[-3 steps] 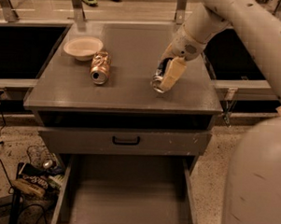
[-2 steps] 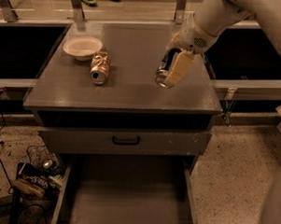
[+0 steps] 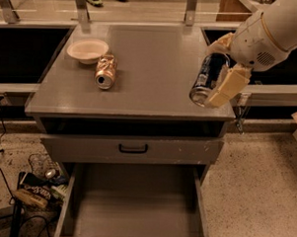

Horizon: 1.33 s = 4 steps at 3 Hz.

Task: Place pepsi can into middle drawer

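Note:
My gripper (image 3: 213, 76) is shut on the pepsi can (image 3: 204, 79), a dark blue can with silver ends. It holds the can tilted in the air above the front right corner of the cabinet top (image 3: 156, 51). One cream finger (image 3: 228, 85) lies across the can's right side. The middle drawer (image 3: 134, 209) is pulled open at the bottom of the view, below and to the left of the can. Its grey floor shows nothing in it.
A dented gold-orange can (image 3: 105, 72) lies on the cabinet top next to a white bowl (image 3: 87, 50) at the back left. A shut drawer front with a black handle (image 3: 133, 148) sits above the open drawer. Cables and clutter (image 3: 37, 185) lie on the floor at the left.
My gripper has lifted the pepsi can off the cabinet top and carried it right and forward to the front right corner. The camera has not moved.

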{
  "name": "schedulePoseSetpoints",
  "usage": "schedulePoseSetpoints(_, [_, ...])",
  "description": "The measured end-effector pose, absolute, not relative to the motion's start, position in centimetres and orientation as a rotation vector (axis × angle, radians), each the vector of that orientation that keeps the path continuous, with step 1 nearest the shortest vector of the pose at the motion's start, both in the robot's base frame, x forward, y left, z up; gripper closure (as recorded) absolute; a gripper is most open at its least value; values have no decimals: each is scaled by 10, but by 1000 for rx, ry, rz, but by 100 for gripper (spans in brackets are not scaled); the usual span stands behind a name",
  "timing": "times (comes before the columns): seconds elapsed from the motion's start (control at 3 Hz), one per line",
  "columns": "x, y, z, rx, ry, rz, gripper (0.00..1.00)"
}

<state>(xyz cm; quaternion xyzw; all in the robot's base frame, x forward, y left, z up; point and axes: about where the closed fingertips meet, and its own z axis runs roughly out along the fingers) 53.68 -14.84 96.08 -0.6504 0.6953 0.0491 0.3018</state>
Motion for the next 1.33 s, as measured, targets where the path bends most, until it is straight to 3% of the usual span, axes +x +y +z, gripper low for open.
schedulePoseSetpoints(1.33, [514,-96,897,-1816,1772,323,100])
